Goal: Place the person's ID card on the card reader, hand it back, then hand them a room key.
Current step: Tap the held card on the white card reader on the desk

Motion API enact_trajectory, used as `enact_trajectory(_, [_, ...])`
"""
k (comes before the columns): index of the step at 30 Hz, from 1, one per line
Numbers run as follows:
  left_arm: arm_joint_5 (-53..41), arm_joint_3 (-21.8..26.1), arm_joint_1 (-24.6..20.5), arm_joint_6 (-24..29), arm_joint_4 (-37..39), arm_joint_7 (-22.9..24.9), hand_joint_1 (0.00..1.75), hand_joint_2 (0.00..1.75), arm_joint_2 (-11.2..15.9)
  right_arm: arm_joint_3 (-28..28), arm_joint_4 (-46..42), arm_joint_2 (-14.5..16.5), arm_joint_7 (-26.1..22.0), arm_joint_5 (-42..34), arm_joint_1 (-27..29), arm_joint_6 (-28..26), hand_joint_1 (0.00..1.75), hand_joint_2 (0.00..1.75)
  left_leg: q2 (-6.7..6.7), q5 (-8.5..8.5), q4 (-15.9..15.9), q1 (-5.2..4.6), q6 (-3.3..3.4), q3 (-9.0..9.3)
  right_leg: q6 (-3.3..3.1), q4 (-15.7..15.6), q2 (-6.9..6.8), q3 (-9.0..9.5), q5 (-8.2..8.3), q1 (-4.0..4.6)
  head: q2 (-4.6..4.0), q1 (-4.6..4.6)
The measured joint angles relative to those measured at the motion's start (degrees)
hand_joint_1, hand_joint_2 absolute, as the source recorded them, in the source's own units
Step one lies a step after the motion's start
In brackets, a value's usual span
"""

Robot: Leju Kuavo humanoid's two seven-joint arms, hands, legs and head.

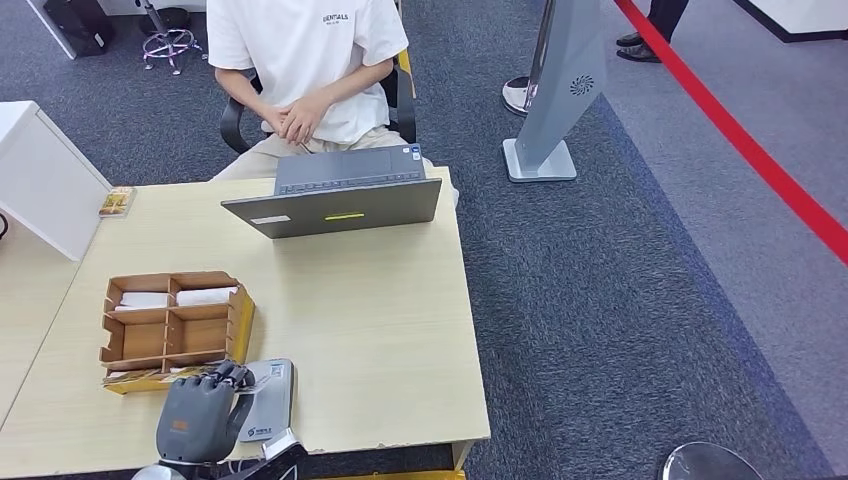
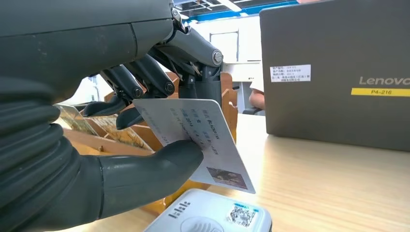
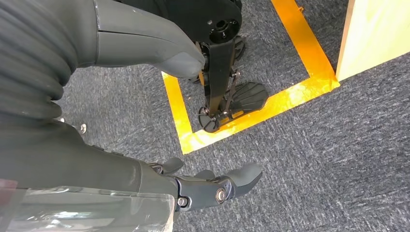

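My left hand (image 1: 200, 410) hovers at the table's near edge and pinches the white ID card (image 2: 198, 135) between thumb and fingers. The card hangs tilted just above the grey card reader (image 2: 212, 215), which lies on the table (image 1: 380, 330) beside the hand (image 1: 268, 400). A brown cardboard organiser (image 1: 172, 325) with white key cards in its far compartments stands just beyond the hand. My right hand (image 3: 208, 186) hangs beside the table over the carpet, fingers loosely apart, holding nothing. The person (image 1: 305, 60) sits across the table with hands folded.
An open grey Lenovo laptop (image 1: 340, 195) stands at the table's far edge, its back toward me. A white box (image 1: 45, 180) stands at the left. A grey floor stand (image 1: 555, 90) rises on the carpet to the right, and yellow tape (image 3: 270, 104) marks the floor.
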Motion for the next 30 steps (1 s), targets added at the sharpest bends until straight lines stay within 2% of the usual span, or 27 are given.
enact_trajectory(30, [3.01,-3.04,1.54,0.07,2.01,3.35,1.75,1.75,0.41,0.0,0.01,0.0,0.33,0.9,0.02,-0.07,0.0,1.75,-0.01,0.0,0.0,0.0,0.0,0.0,0.0,0.0,-0.01,0.01,0.0,0.0,-0.01,-0.01])
